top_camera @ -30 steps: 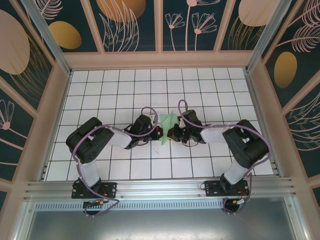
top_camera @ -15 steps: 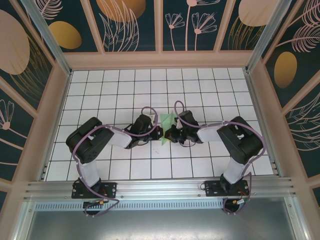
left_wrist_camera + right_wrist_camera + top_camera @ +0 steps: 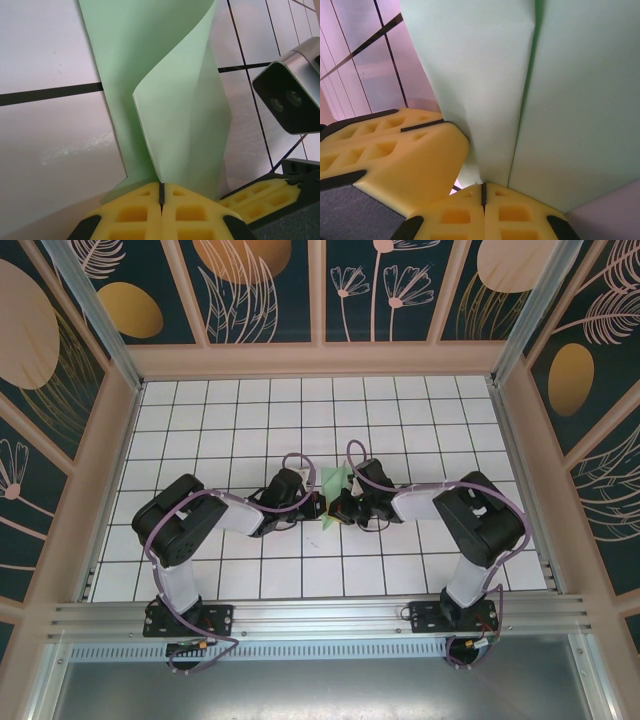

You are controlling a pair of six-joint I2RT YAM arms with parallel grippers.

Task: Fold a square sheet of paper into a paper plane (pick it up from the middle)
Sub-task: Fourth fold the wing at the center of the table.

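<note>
a: where's the square sheet of paper?

b: near the middle of the white gridded surface, between the two arms, pinched from both sides. it's creased, not flat.

a: left fingers?

b: pressed together, with the paper's near edge caught in the seam between them. in the left wrist view a flap curls upward from there.

a: and the right fingers?

b: also clamped on the sheet, right at a straight crease that runs away from them. the two pairs of yellow fingers sit just beside each other.

a: is the paper lifted off the surface?

b: can't tell from above.
</note>
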